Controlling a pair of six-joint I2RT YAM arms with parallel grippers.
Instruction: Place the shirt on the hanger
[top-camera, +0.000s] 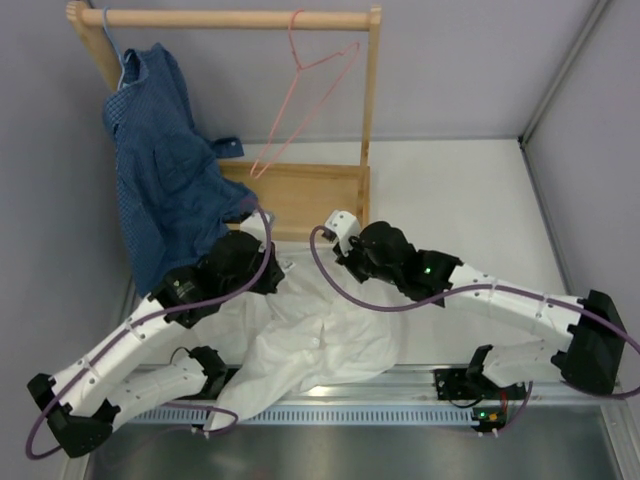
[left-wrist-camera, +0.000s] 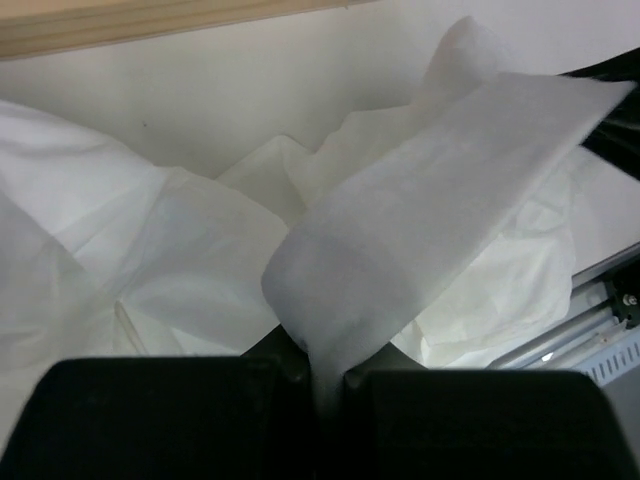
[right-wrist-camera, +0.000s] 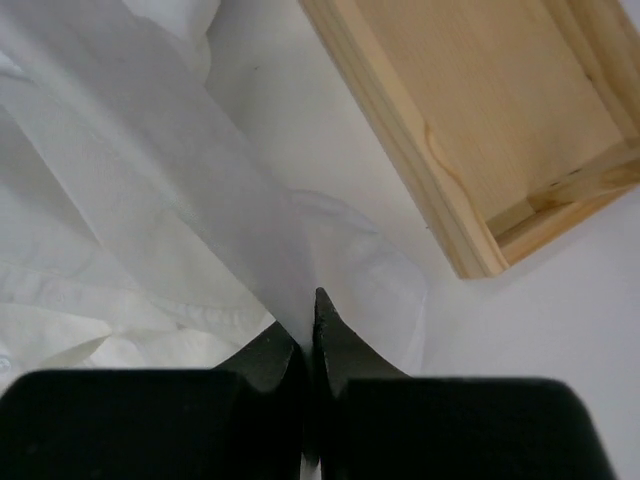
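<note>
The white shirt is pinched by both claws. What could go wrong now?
Each gripper holds only a thin pinch: the left gripper a narrow strip, the right gripper a fold, so the shirt may slip out when lifted. The hanger hangs tilted on the rail, so it could swing or drop if bumped.

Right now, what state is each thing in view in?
white shirt: crumpled on the table, gripped at two spots, not yet hung.
pink hanger: bare, hanging tilted from the wooden rail.
blue checked shirt: hanging from the same rail.
left gripper: shut on a fold of the white shirt.
right gripper: shut on the white shirt's fabric.
</note>
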